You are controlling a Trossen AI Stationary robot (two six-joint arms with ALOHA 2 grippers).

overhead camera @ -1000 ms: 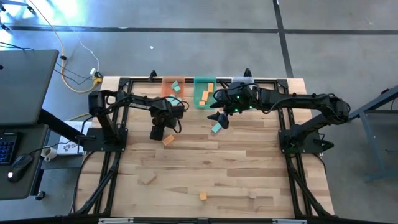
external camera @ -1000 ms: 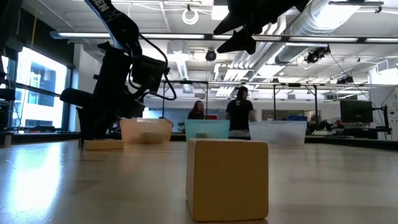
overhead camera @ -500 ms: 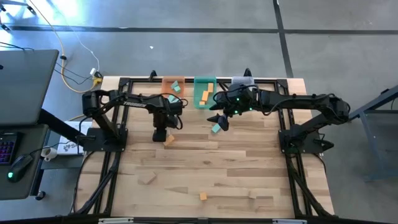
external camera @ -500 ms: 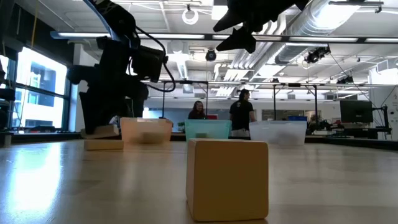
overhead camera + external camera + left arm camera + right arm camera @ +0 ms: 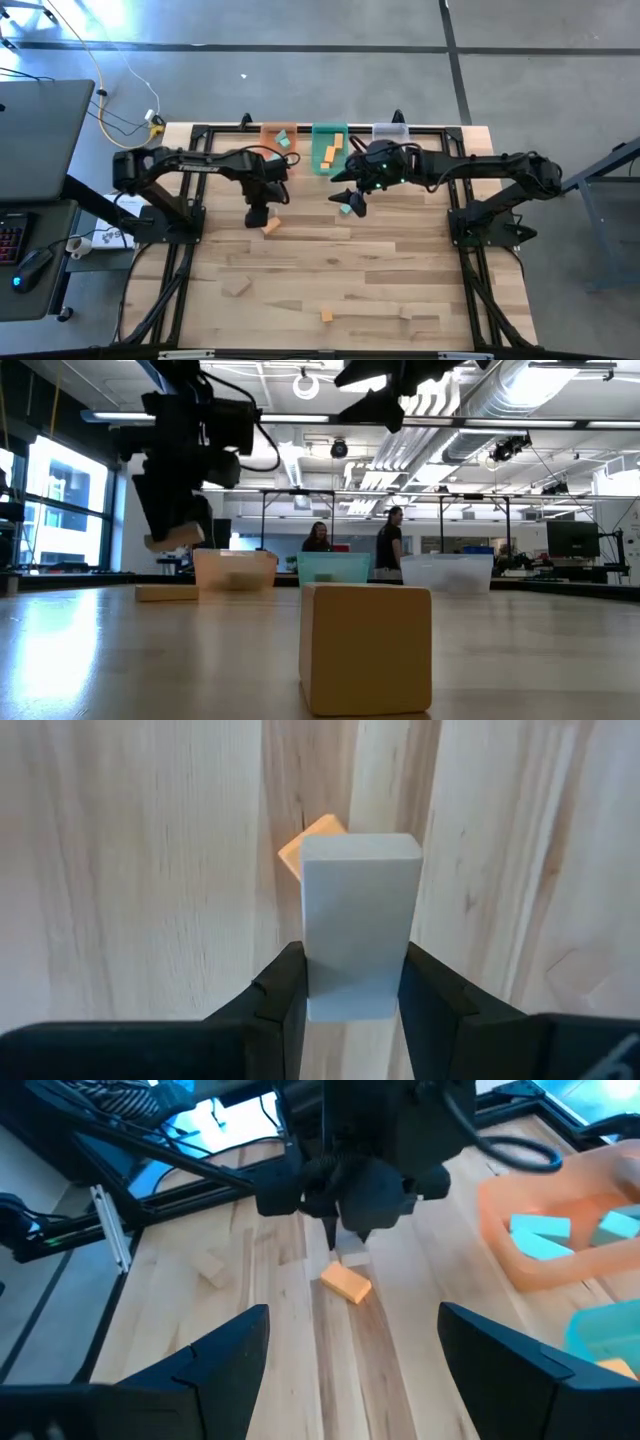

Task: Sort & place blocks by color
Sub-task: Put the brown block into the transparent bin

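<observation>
My left gripper (image 5: 258, 214) hangs above the table's middle left, shut on a pale tan block (image 5: 358, 920), which the low view shows as the block (image 5: 172, 538) in the air. Under it an orange block (image 5: 310, 844) lies flat on the table, and the same orange block (image 5: 271, 226) shows in the high view. My right gripper (image 5: 344, 194) hovers open higher up near the table's middle, over a teal block (image 5: 347, 208) that lies on the wood. Nothing is between its fingers (image 5: 228, 1360). My left gripper pinches the tan block between its two fingers, on two opposite long sides (image 5: 312, 982) near one end. The fingers come steeply from above and point down. The block is lifted clear of the table, and its free end sticks out past the fingertips over the orange block.
At the far edge stand an orange tray (image 5: 277, 140) holding teal blocks, a green tray (image 5: 329, 148) holding orange blocks, and a clear tray (image 5: 390, 130). Loose blocks lie nearer: tan (image 5: 237, 288), orange (image 5: 326, 315), tan (image 5: 405, 312). One orange block (image 5: 365, 648) fills the low view's foreground.
My left gripper has risen from the table with the tan block, which now hangs clear above the orange block, and it has tipped to point more steeply down. My right gripper has drifted a little toward the table's near edge.
</observation>
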